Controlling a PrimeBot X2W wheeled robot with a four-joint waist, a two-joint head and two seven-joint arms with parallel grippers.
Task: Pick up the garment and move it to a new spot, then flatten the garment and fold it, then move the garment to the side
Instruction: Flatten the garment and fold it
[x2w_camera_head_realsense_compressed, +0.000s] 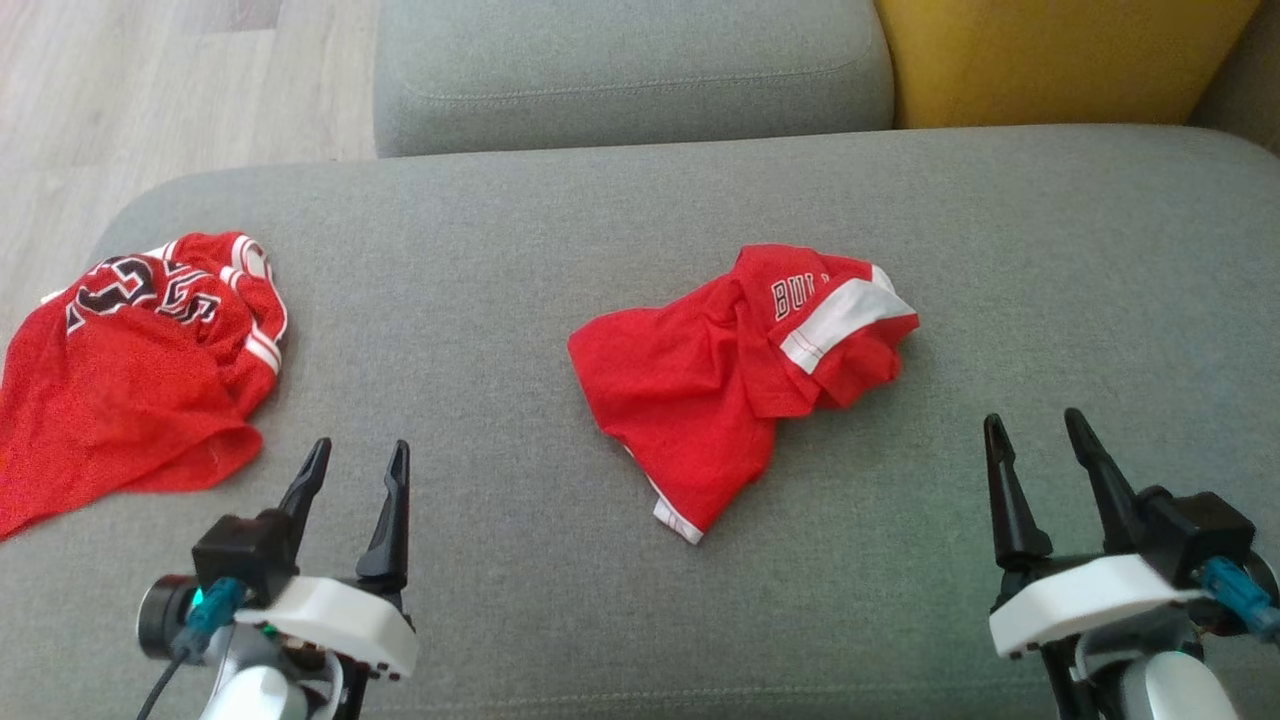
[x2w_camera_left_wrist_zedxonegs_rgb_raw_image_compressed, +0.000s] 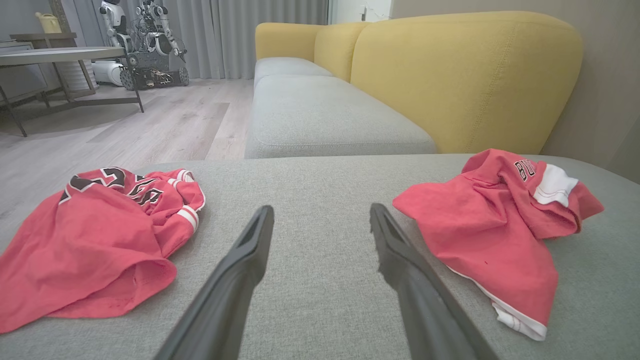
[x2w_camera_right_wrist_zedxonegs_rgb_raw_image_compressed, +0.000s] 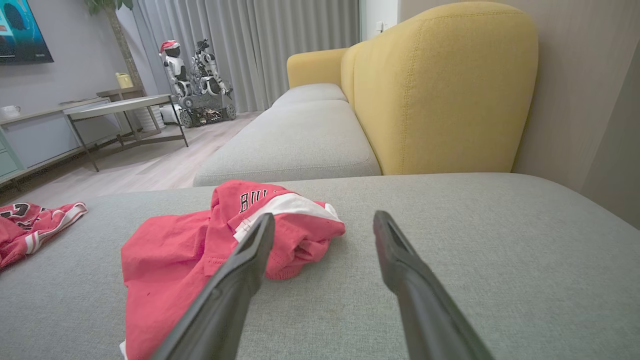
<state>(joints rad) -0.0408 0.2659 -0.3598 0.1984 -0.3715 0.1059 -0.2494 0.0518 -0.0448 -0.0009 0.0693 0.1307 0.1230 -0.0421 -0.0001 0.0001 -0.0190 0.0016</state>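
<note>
Head view: left end effector, right end effector agape and empty; likely slip: grabbing spare jersey left of crumpled garment.

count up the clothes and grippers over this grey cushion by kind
red garments: 2, left garment and middle garment
grippers: 2, left gripper and right gripper, both open
total: 4
</note>
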